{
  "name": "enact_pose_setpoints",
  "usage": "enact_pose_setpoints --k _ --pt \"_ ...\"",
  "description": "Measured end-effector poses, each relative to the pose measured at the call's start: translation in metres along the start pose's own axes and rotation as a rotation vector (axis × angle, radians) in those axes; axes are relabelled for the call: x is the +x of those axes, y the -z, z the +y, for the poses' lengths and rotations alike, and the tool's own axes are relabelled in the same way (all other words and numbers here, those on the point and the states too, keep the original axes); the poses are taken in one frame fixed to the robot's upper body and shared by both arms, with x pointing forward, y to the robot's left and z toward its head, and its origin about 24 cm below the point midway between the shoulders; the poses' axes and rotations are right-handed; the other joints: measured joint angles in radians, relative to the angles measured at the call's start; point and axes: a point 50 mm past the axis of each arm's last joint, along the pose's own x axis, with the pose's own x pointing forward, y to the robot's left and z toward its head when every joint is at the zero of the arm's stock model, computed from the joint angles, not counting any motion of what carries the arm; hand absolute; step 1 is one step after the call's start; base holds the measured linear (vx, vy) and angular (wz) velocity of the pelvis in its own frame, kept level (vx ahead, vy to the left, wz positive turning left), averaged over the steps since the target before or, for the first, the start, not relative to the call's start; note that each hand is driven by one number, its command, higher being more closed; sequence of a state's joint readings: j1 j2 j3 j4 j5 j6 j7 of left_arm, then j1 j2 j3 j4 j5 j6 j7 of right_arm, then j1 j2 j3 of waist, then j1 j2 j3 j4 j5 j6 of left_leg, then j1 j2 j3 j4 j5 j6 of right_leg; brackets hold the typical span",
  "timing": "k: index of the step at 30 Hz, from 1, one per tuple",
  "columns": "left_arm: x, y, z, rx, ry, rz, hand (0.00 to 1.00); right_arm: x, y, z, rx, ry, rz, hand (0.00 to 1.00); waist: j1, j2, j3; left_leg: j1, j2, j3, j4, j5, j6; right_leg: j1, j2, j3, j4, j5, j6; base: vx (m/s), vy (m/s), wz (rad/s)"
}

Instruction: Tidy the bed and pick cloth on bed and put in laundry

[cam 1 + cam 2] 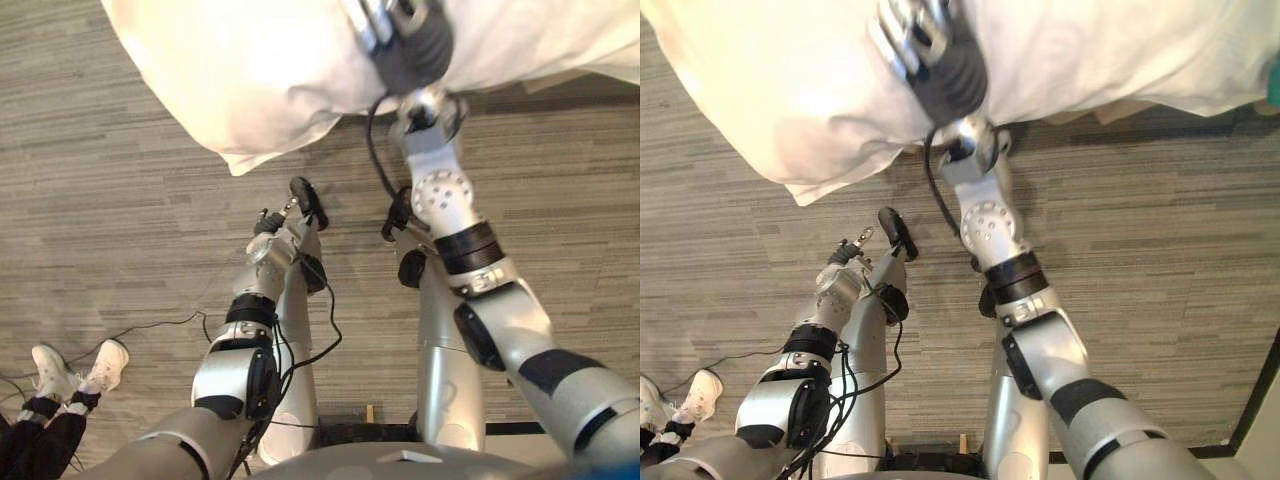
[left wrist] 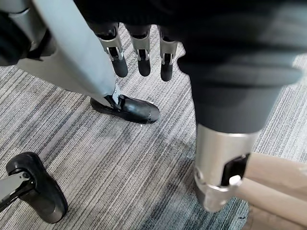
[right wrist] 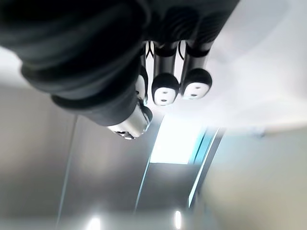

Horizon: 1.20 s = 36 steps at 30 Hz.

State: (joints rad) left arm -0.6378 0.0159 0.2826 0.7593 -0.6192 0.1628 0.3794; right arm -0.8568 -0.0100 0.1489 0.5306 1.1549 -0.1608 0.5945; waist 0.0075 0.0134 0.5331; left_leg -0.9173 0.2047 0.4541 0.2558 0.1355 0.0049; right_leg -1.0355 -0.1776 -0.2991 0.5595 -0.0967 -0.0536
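Grey striped carpet (image 1: 120, 200) underfoot; right hand (image 1: 930, 45) up against the white bedding (image 1: 230, 70) — grip unreadable — left hand (image 2: 143, 48) hangs slack-fingered, empty; risk: unpinched cloth slides free when pulled

A bulky white cloth (image 1: 250, 80) (one corner drooping) hangs above the grey floor (image 1: 120, 220).

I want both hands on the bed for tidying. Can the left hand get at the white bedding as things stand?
Probably not yet. The left hand hangs low over the floor, open, apart from the white bedding; nothing lies between them, so raising the arm may reach it.
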Motion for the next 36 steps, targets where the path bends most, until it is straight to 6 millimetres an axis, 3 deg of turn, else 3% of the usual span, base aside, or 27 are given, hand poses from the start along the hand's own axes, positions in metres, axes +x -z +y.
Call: enact_pose_setpoints --k 1,2,3,5,9,10,12,15,21,25,27,28,30,34,36 --pt "-0.001 0.002 -0.001 -0.008 0.000 0.004 0.00 -0.016 0.010 -0.017 0.027 0.108 0.038 1.00 0.002 -0.001 0.000 0.002 0.000 0.006 0.000 -0.003 -0.001 -0.002 0.001 0.007 0.001 0.000 0.000 0.02 0.014 -0.18" --pt "-0.002 0.006 -0.004 -0.026 -0.006 0.009 0.00 -0.053 0.021 -0.045 0.055 0.297 0.092 1.00 0.006 -0.006 0.006 0.009 -0.001 0.019 0.000 -0.008 0.001 -0.005 0.001 0.019 0.002 0.001 0.001 0.04 0.016 -0.17" --pt "-0.002 0.010 -0.002 -0.056 -0.017 0.017 0.00 -0.090 0.031 -0.060 0.079 0.426 0.134 1.00 0.000 -0.011 0.013 0.012 -0.001 0.025 0.002 -0.013 0.001 -0.005 0.001 0.025 0.003 0.001 0.002 0.05 0.016 -0.14" --pt "-0.002 0.014 0.003 -0.092 -0.037 0.027 0.00 -0.123 0.041 -0.066 0.103 0.515 0.162 1.00 -0.024 -0.013 0.022 0.018 -0.002 0.033 0.011 -0.025 0.002 -0.005 -0.001 0.035 0.012 0.000 0.001 0.07 0.010 -0.12" --pt "-0.003 0.021 0.012 -0.115 -0.072 0.012 0.00 -0.126 0.045 -0.062 0.091 0.470 0.187 1.00 -0.044 -0.014 0.022 0.067 0.002 0.048 0.039 -0.041 0.007 0.027 -0.001 0.059 0.034 -0.002 -0.004 0.05 -0.013 -0.17" --pt "-0.004 0.022 0.013 -0.117 -0.075 0.010 0.00 -0.125 0.046 -0.061 0.078 0.457 0.202 0.00 -0.046 -0.014 0.022 0.077 0.003 0.048 0.041 -0.044 0.006 0.038 0.000 0.059 0.032 -0.002 -0.004 0.03 -0.014 -0.13" --pt "-0.005 0.027 0.017 -0.121 -0.086 0.011 0.00 -0.131 0.047 -0.062 0.040 0.455 0.245 0.00 -0.048 -0.014 0.021 0.115 0.004 0.048 0.043 -0.050 0.006 0.080 0.001 0.058 0.023 -0.005 -0.002 0.02 0.001 -0.09" --pt "-0.006 0.037 0.030 -0.105 -0.106 0.014 0.00 -0.156 0.047 -0.069 -0.034 0.544 0.311 0.00 -0.049 -0.017 0.019 0.201 0.004 0.048 0.044 -0.066 0.008 0.179 0.002 0.053 0.002 -0.009 0.009 0.01 0.030 -0.09" --pt "-0.012 0.052 0.056 0.084 -0.134 0.000 0.00 -0.213 0.055 -0.073 -0.290 0.736 0.589 0.00 -0.045 -0.034 0.004 0.399 0.001 0.064 0.022 -0.104 0.001 0.408 0.020 0.060 -0.101 0.009 0.051 0.01 0.081 -0.20" --pt "-0.018 0.069 0.079 0.233 -0.130 0.036 0.00 -0.266 0.066 -0.066 -0.452 0.861 0.804 0.00 -0.041 -0.047 -0.061 0.547 -0.029 0.088 -0.086 -0.097 -0.008 0.560 0.032 0.065 -0.231 0.042 0.079 0.09 0.107 -0.22" --pt "-0.024 0.088 0.096 0.464 -0.077 0.090 0.00 -0.317 0.071 -0.057 -0.568 0.934 1.034 0.00 -0.043 -0.043 -0.108 0.652 -0.060 0.084 -0.170 -0.082 -0.016 0.680 0.041 0.061 -0.337 0.077 0.098 0.18 0.129 -0.07" --pt "-0.026 0.092 0.099 0.526 -0.060 0.103 0.00 -0.329 0.072 -0.053 -0.580 0.955 1.079 0.00 -0.043 -0.043 -0.113 0.678 -0.066 0.083 -0.186 -0.080 -0.014 0.710 0.042 0.060 -0.359 0.086 0.102 0.19 0.128 0.02" --pt "-0.034 0.113 0.116 0.717 -0.006 0.188 0.00 -0.371 0.076 -0.036 -0.564 1.035 1.210 0.00 -0.045 -0.044 -0.160 0.759 -0.090 0.081 -0.232 -0.074 -0.006 0.807 0.042 0.058 -0.424 0.109 0.116 0.20 0.118 0.02" --pt "-0.056 0.147 0.157 0.865 0.009 0.389 0.00 -0.405 0.073 -0.020 -0.486 1.199 1.193 0.00 -0.053 -0.045 -0.234 0.912 -0.122 0.084 -0.313 -0.073 -0.006 0.943 0.046 0.067 -0.471 0.112 0.130 0.21 0.096 -0.09" --pt "-0.074 0.165 0.183 0.963 0.017 0.504 0.00 -0.423 0.071 -0.008 -0.440 1.316 1.140 0.00 -0.058 -0.049 -0.283 1.009 -0.132 0.112 -0.348 -0.088 -0.025 1.003 0.046 0.079 -0.462 0.082 0.134 0.16 0.061 -0.28"
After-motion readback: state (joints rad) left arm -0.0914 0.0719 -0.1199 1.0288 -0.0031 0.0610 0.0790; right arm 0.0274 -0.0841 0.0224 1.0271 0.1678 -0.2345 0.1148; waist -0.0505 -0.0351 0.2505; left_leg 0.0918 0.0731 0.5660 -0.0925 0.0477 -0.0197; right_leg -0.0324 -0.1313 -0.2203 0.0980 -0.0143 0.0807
